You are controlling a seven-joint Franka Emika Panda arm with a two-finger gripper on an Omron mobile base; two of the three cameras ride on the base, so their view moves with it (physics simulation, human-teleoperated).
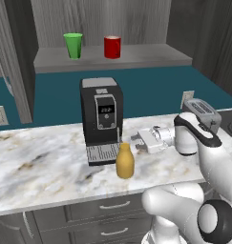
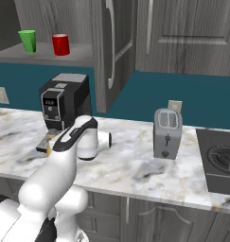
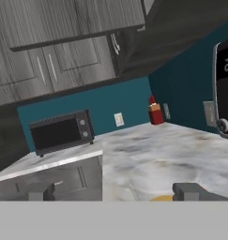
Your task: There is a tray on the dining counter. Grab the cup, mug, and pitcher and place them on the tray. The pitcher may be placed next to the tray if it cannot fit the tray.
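Note:
The yellow-orange pitcher [image 1: 125,162] stands upright on the marbled worktop, just in front of the coffee machine. My gripper [image 1: 136,143] lies level right beside the pitcher's neck, pointing left, open with nothing between its fingers. In the hand view the fingertips [image 3: 190,191] stand wide apart, and a sliver of the pitcher [image 3: 162,198] shows at the bottom edge. The green cup [image 1: 73,45] [image 2: 27,40] and the red mug [image 1: 112,47] [image 2: 60,44] stand side by side on a high grey shelf [image 1: 136,57] behind the worktop. The tray and the dining counter are out of view.
A black coffee machine [image 1: 102,119] [image 2: 59,101] stands right behind the pitcher. A toaster [image 2: 167,133] is to the right, with a stove top [image 2: 221,160] beyond it. In the hand view a microwave [image 3: 61,131] and a red bottle [image 3: 155,111] stand by the far wall.

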